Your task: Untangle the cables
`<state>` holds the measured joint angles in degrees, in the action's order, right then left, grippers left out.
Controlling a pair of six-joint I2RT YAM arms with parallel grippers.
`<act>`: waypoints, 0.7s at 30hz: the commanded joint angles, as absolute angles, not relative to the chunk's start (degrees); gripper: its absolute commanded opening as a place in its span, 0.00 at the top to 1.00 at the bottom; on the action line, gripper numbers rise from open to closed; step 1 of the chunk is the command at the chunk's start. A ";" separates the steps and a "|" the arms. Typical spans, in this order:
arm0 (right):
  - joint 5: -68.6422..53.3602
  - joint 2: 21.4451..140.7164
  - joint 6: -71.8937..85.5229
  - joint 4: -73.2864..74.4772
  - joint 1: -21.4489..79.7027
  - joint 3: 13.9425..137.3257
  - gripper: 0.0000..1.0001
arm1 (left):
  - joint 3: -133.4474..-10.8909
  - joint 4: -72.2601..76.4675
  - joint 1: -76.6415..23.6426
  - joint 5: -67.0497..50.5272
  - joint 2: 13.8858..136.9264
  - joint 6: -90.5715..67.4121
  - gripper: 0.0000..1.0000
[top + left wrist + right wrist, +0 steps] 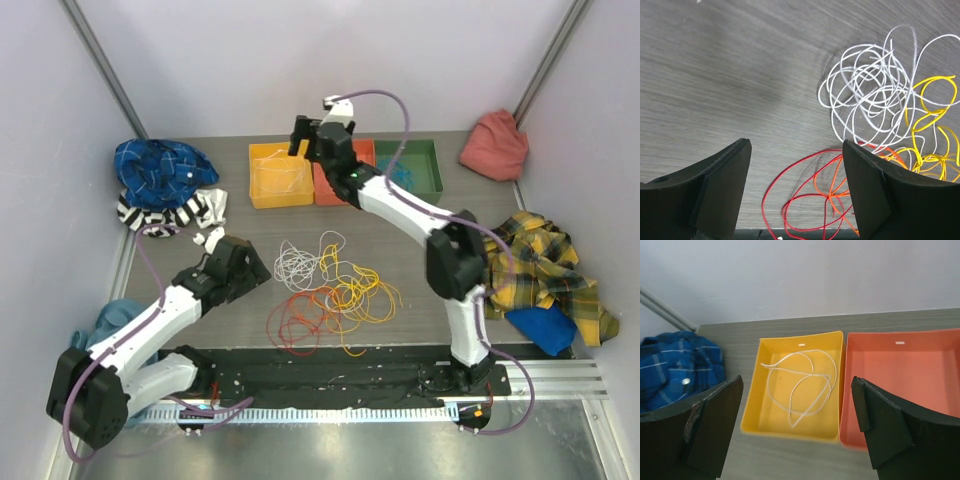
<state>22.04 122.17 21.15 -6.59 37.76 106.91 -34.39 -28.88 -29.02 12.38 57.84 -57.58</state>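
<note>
L gripper gapes empty, low beside the tangled cables on the table, red loops cut off behind its finger. R gripper hangs spread, empty, over the yellow bin, one white cable inside.

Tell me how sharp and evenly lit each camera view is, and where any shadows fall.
Top external: even, soft light, cables crisp, a dull sheen on the metal strip at the near edge. Left wrist: white coil sharp, a soft shadow on the table beside it. Right wrist: slightly hazy, yellow bin bright, fingers dark.
</note>
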 commanded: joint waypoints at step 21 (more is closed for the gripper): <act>26.89 77.26 22.76 -9.49 45.44 56.78 0.00 | -59.16 -31.04 -29.09 23.14 74.88 -49.93 0.28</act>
<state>25.82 81.47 24.27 -7.62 45.54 55.72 -58.04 -31.99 -29.10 22.59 74.98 -53.36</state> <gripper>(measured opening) 0.996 0.749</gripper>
